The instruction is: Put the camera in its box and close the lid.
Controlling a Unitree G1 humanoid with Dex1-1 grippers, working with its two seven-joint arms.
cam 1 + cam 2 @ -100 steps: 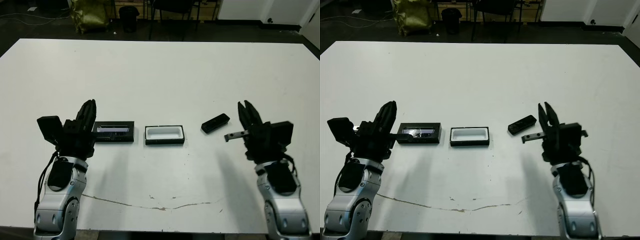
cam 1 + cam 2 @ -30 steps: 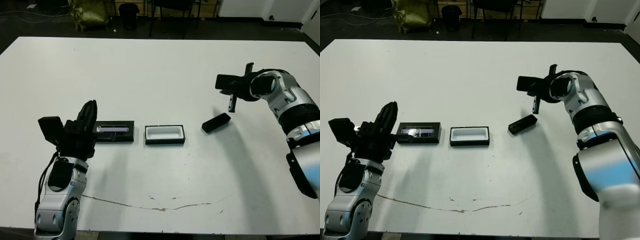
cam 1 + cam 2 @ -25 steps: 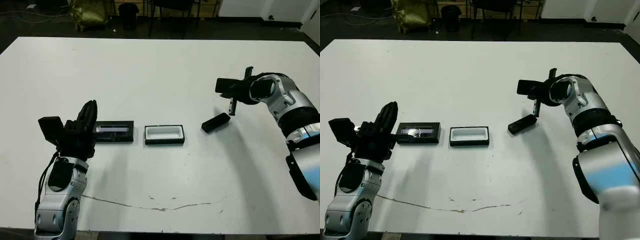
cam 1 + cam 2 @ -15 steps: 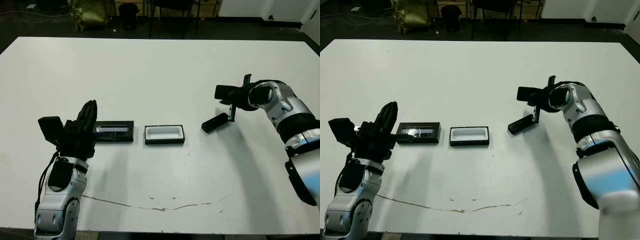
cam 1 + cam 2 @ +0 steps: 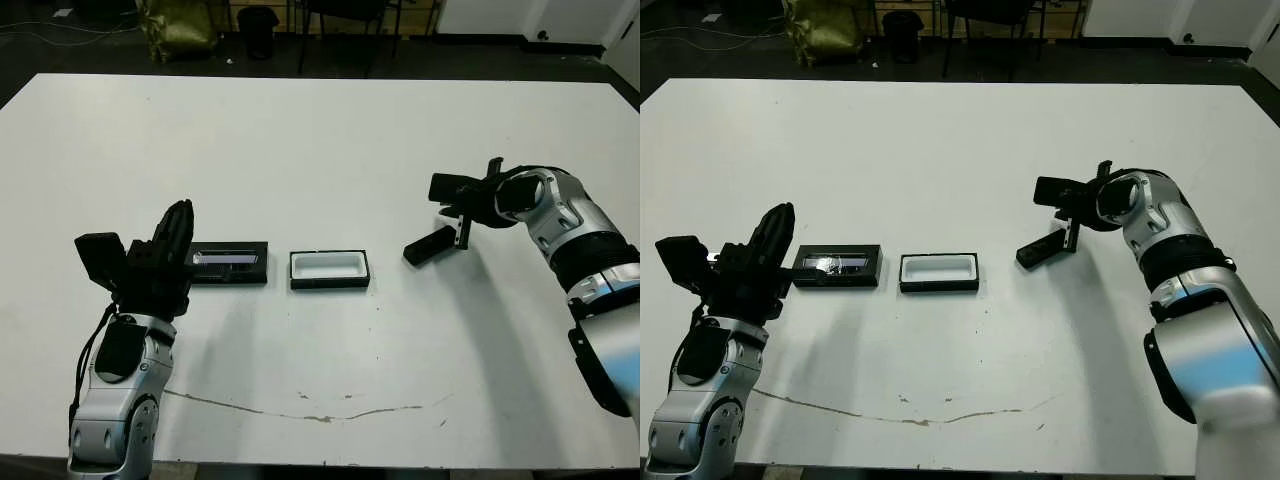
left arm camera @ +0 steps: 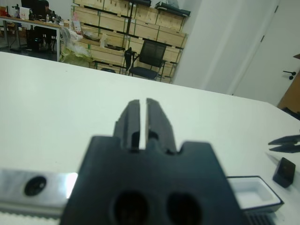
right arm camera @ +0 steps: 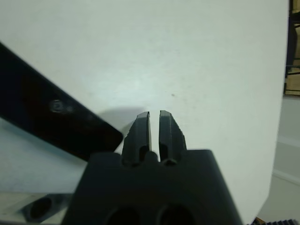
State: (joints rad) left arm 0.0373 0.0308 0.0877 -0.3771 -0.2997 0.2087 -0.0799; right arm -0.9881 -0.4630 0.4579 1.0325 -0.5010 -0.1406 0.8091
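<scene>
The right pincer [image 5: 463,235], fingers pressed together and empty, is held just beside the camera [image 5: 431,245] on the desk [image 5: 320,140]. The box [image 5: 329,270] lies open, the lid [image 5: 229,265] beside it; nothing is packed yet.

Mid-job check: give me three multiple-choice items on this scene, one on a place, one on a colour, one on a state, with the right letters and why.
1. Where is the camera?
A. in the box
B. on the table, on the right-arm side of the box
C. on the lid

2. What colour lines the box?
A. white
B. red
C. blue

3. How is the right tool?
A. shut on the lid
B. wide open
C. fingers nearly together, holding nothing

Answers:
1 B, it lies on the bare table.
2 A, its inside shows white.
3 C, the right wrist view shows only a thin slit, beside the camera.
</scene>
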